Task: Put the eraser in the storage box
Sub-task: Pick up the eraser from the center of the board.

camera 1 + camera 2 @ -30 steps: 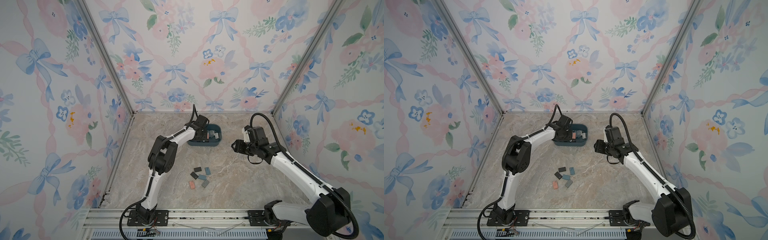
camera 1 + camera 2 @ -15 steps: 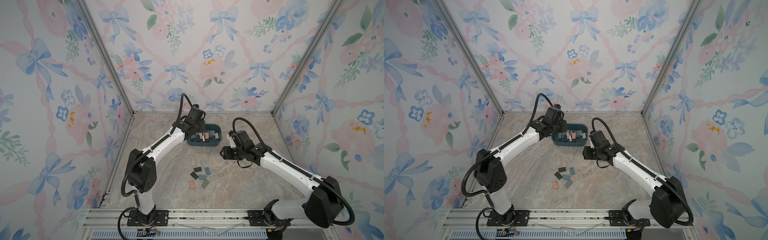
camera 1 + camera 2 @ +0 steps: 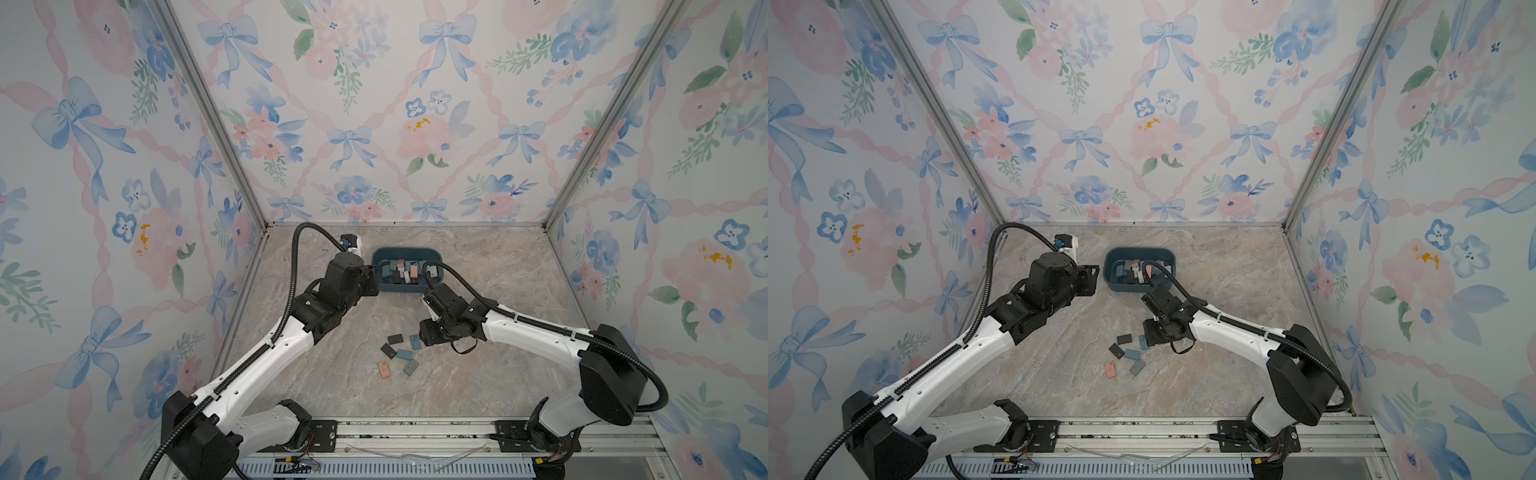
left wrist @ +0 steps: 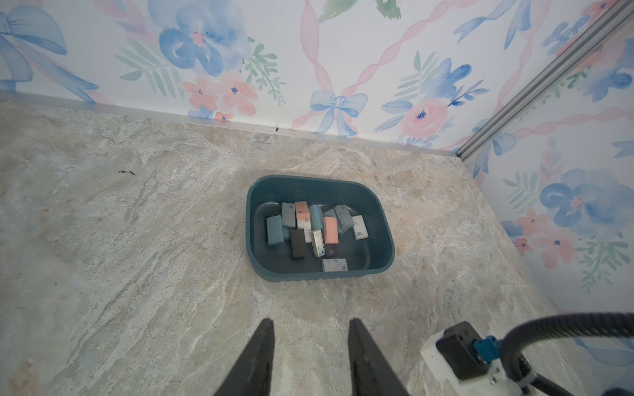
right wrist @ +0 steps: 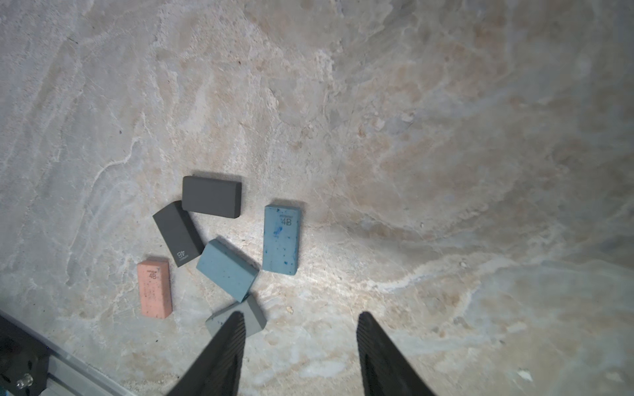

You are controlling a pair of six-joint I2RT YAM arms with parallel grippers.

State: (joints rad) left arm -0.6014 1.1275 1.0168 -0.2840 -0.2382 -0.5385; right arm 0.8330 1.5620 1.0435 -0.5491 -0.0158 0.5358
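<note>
The blue eraser looks light, firm, grippy; the right gripper, parted and empty, should pinch its long sides.

Six erasers lie loose on the table, near the storage box.

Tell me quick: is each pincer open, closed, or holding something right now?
Left pincer: open, holding nothing, facing the box.
Right pincer: open, holding nothing, by the loose erasers on the table.
</note>
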